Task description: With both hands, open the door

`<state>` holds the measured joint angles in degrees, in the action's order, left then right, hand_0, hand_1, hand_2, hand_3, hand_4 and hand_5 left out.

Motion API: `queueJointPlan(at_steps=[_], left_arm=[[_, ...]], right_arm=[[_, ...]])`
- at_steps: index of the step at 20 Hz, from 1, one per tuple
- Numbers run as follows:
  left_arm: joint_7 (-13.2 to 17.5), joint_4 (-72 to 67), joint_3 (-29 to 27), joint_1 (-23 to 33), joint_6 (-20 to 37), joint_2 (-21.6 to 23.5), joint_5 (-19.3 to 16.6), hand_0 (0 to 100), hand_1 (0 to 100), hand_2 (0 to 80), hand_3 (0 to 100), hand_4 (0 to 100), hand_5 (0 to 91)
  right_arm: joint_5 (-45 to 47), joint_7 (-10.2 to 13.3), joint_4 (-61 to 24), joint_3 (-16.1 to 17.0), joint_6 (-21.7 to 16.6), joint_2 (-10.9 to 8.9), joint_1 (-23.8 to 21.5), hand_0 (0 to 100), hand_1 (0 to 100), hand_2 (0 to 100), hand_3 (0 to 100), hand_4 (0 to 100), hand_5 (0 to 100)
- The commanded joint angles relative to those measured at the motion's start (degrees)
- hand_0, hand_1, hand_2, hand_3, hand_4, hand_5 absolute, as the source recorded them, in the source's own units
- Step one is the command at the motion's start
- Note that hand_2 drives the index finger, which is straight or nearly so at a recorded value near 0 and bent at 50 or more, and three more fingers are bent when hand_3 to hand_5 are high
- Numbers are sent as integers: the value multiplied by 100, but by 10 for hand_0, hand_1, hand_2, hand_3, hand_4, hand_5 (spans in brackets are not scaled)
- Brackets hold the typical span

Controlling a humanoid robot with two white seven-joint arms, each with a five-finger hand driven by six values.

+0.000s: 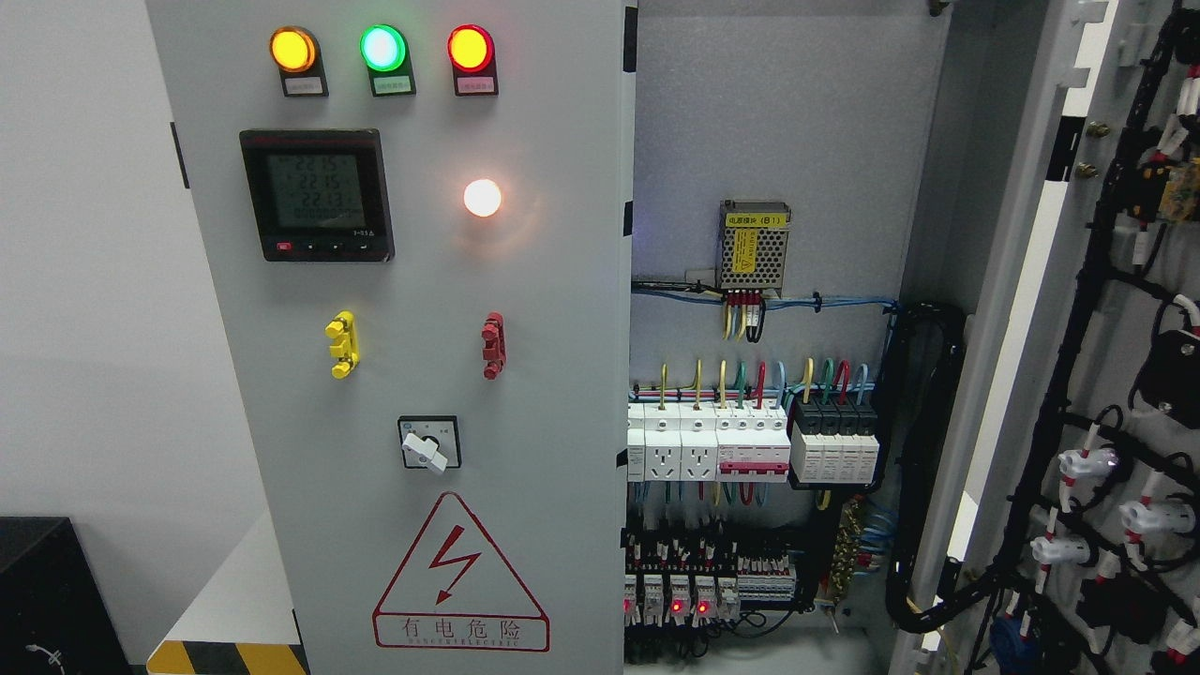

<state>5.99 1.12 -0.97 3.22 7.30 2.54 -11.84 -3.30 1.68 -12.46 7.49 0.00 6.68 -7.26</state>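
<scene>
A grey electrical cabinet fills the head view. Its left door (412, 281) stands closed and carries three lit lamps, yellow (293, 50), green (382, 48) and red (470, 48), a digital meter (316, 194), a glowing white lamp (482, 198) and a rotary switch (429, 443). The right door (1106, 356) is swung wide open at the picture's right, its inner face showing black cable looms. The opened half shows the cabinet's inside (759, 450) with breakers and coloured wires. No robot hand or arm is in view.
A red lightning warning triangle (459, 577) marks the lower left door. A black box (52, 595) sits at the bottom left by the white wall. Yellow-black hazard tape (225, 656) runs along the floor in front of the cabinet.
</scene>
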Motion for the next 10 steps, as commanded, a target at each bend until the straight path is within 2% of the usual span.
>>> queueJointPlan(at_steps=[1, 3, 5, 8, 10], left_arm=[[33, -481, -1563, 56, 44, -272, -126, 0, 0, 0, 0, 0, 0], [33, -473, -1599, 56, 70, -271, -100, 0, 0, 0, 0, 0, 0], [33, -481, -1599, 65, 87, -271, -74, 0, 0, 0, 0, 0, 0], [33, -481, -1608, 91, 96, -245, -47, 0, 0, 0, 0, 0, 0], [33, -481, -1590, 91, 96, -236, 23, 0, 0, 0, 0, 0, 0]], right_arm=[[5, -10, -4712, -80, -175, -202, -1012, 0, 0, 0, 0, 0, 0], [5, -1, -6340, -387, -184, -377, -1487, 0, 0, 0, 0, 0, 0], [13, -1, -7765, -808, -184, -745, -2031, 0, 0, 0, 0, 0, 0], [5, 8, -9121, -1345, -184, -1054, -2279, 0, 0, 0, 0, 0, 0], [5, -1, -9930, -1486, -193, -1221, -2481, 0, 0, 0, 0, 0, 0]])
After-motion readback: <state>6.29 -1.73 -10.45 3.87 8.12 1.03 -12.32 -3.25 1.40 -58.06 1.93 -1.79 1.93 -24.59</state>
